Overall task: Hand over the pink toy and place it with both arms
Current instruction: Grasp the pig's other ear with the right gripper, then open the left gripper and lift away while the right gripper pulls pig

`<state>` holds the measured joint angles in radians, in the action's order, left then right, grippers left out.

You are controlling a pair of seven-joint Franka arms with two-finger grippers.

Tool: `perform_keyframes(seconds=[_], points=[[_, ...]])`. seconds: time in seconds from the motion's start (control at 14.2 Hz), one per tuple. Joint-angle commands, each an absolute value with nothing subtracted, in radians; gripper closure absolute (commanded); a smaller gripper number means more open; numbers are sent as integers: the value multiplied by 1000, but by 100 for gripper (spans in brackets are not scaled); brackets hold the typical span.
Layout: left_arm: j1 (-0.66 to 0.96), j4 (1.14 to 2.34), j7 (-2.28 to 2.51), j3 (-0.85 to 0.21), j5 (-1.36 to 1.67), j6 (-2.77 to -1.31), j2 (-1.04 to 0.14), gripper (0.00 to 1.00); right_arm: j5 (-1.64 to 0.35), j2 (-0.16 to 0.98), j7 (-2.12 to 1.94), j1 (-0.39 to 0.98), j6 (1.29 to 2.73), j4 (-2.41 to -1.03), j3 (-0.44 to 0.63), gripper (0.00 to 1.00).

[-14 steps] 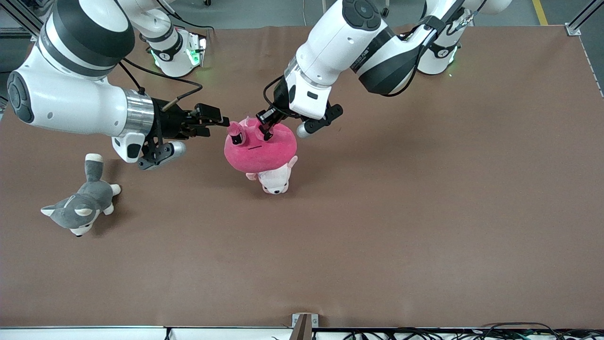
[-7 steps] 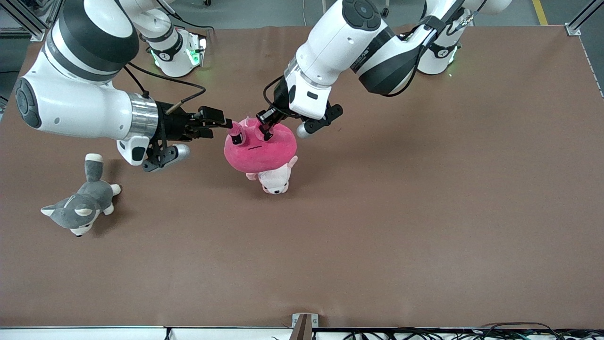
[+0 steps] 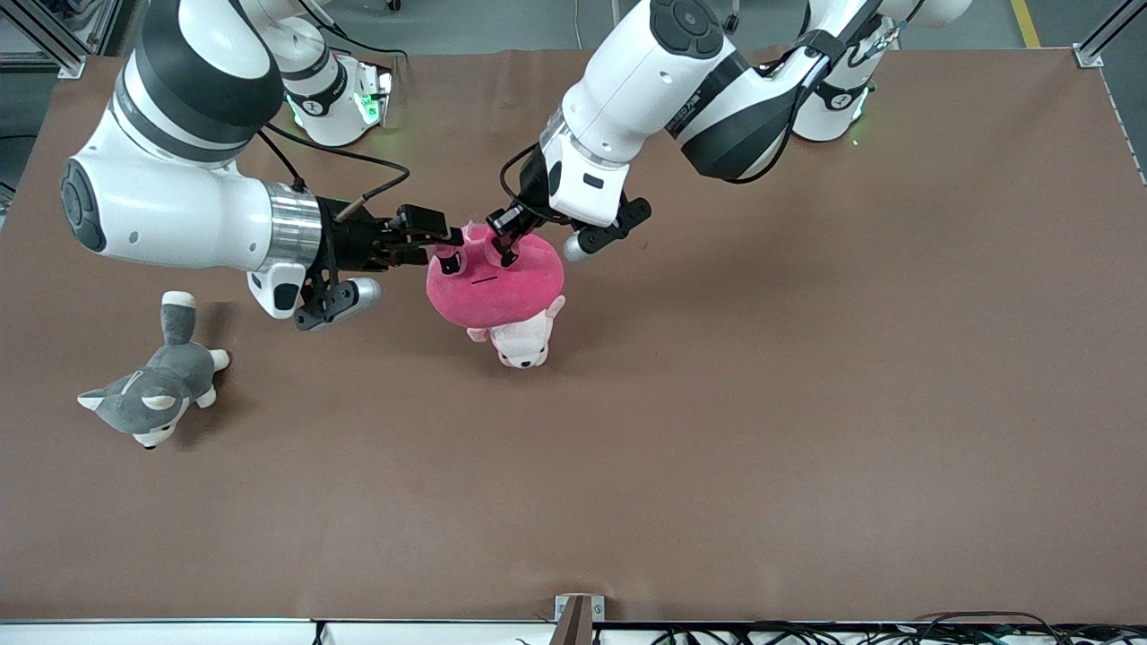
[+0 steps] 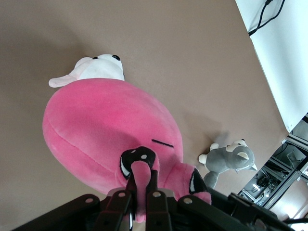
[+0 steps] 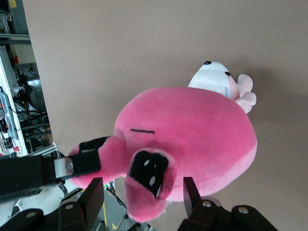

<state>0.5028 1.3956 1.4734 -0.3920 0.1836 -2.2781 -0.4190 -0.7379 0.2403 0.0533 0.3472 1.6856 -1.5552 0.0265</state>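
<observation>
**Handover point: the right gripper straddles the ear, and the toy hangs from the left**

Front view first. Your left gripper [image 3: 504, 240] comes down from the left arm's base and is pinched tight on an ear at the crown of the pink toy [image 3: 495, 285], which hangs below it over the table [image 3: 806, 403]. The pale pink-and-white part at the bottom belongs to the toy itself. Your right gripper [image 3: 445, 240] comes in slanting down from the right arm's end, its tips at the toy's other ear. The grey husky plush [image 3: 150, 394] lies well apart, below the right arm.

Left wrist view now. The left gripper [image 4: 140, 192] has its fingers [image 4: 153, 193] pressed together on a narrow fold of pink ear. The pink toy [image 4: 106, 134] bulges out beneath them, eyes and mouth line showing. Past it sits the husky [image 4: 228, 159].

Right wrist view. The right gripper [image 5: 143, 192] stands spread, one finger on each side of the toy's ear and dark eye [image 5: 149, 173], not yet squeezing. The pink toy [image 5: 192, 139] fills the space ahead of it.

My read: you're at the transfer itself. Next, close the right gripper firmly on that ear, and only once it bites should the left let go. Release early and the toy drops onto the table.
</observation>
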Motion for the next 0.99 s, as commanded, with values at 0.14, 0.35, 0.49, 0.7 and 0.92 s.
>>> perform_keyframes(seconds=[0.14, 0.35, 0.49, 0.7, 0.92], points=[[512, 1376, 1488, -387, 179, -2284, -425, 99, -749, 250, 48, 373, 1695, -1545, 31, 30], [512, 1376, 1488, -387, 179, -2284, -428, 99, -701, 249, 32, 374, 1695, -1545, 31, 58], [512, 1376, 1488, -387, 179, -2284, -428, 99, -693, 250, -64, 368, 1692, -1546, 31, 84], [514, 1376, 1488, -387, 179, -2284, -428, 99, -693, 250, -193, 356, 1686, -1548, 32, 96], [512, 1376, 1483, -387, 179, -2284, -428, 74, -693, 249, -192, 359, 1684, -1548, 32, 97]])
